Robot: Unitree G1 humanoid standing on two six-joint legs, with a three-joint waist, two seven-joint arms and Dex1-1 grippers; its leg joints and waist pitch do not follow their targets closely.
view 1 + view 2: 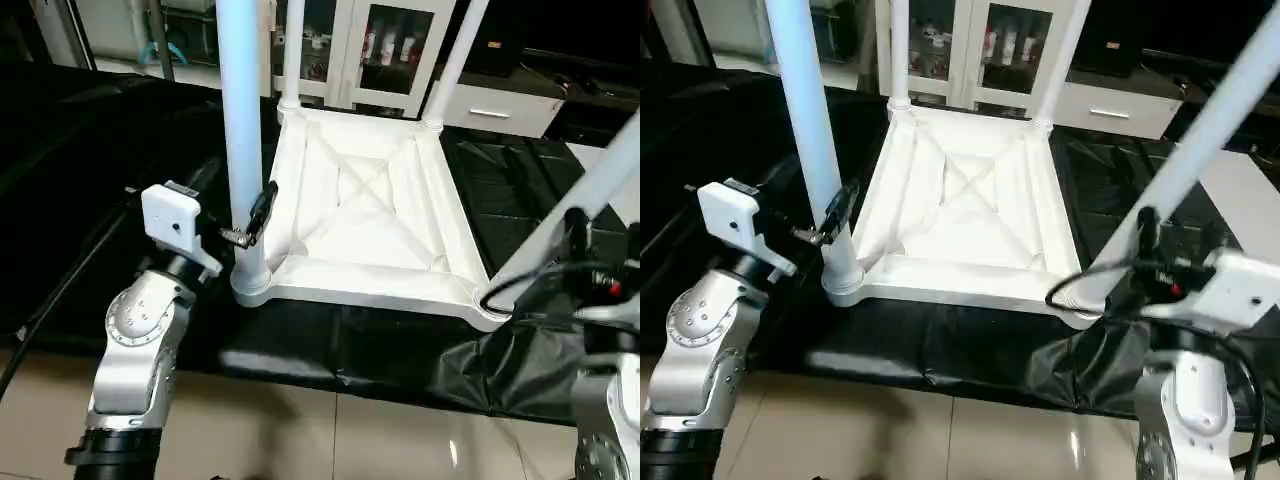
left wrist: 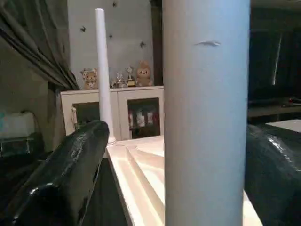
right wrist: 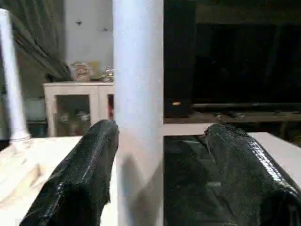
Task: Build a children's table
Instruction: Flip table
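Observation:
The children's table lies upside down on a black cover, its white top (image 1: 360,292) showing the X-ribbed underside. Four white legs stand in the corner sockets: near-left leg (image 1: 240,120), near-right leg (image 1: 590,195) leaning right, and two far legs (image 1: 292,50) (image 1: 455,55). My left gripper (image 1: 250,225) is open around the near-left leg just above its socket; in the left wrist view the leg (image 2: 207,117) stands between the spread fingers (image 2: 70,174). Low by the near-right leg, my right gripper (image 1: 1145,235) is open, with the leg (image 3: 138,108) beyond its fingertips (image 3: 244,174).
A white cabinet with glass doors (image 1: 370,50) and a white drawer unit (image 1: 500,105) stand behind the work surface. The black cover (image 1: 100,150) drapes over the front edge, with tiled floor (image 1: 330,430) below it.

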